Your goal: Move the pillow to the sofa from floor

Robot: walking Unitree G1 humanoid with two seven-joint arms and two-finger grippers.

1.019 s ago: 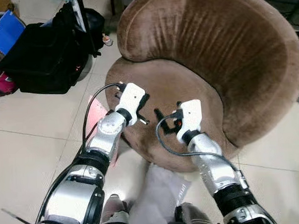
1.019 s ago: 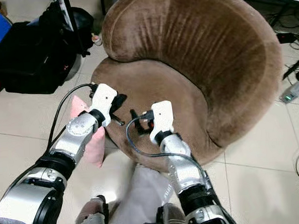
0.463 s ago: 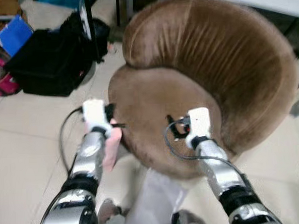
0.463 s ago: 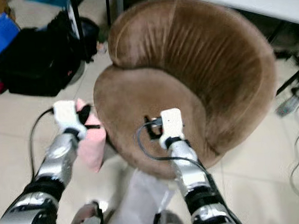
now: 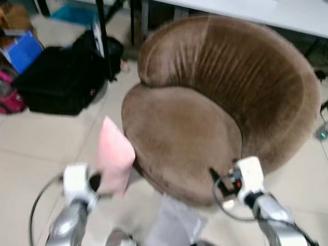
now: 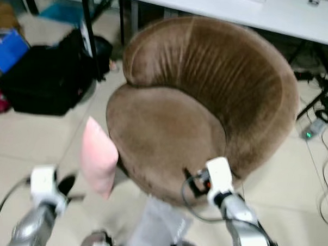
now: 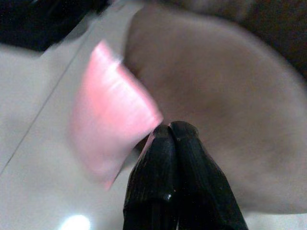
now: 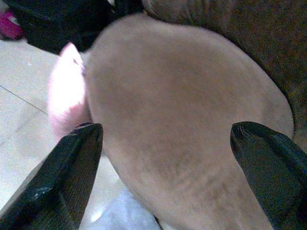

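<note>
A pink pillow (image 5: 115, 156) stands on edge on the tiled floor, leaning against the front left side of the round brown sofa (image 5: 180, 130). My left gripper (image 7: 169, 129) is shut, its fingertips pressed together right by the pillow's lower corner with nothing between them. In the left eye view it sits low beside the pillow (image 5: 97, 183). My right gripper (image 8: 165, 127) is open wide and points at the sofa seat from its front edge (image 5: 216, 176). The seat is bare.
A black bag (image 5: 58, 78), a blue box (image 5: 24, 50) and a pink vacuum cleaner lie at the left. A white table (image 5: 240, 2) with a black leg (image 5: 101, 27) stands behind the sofa. Cables (image 6: 316, 127) lie at the right.
The view has pulled back. Both arms have drawn back toward me from over the seat. The left gripper has swung left to beside the pillow, and the whole pillow is in sight.
</note>
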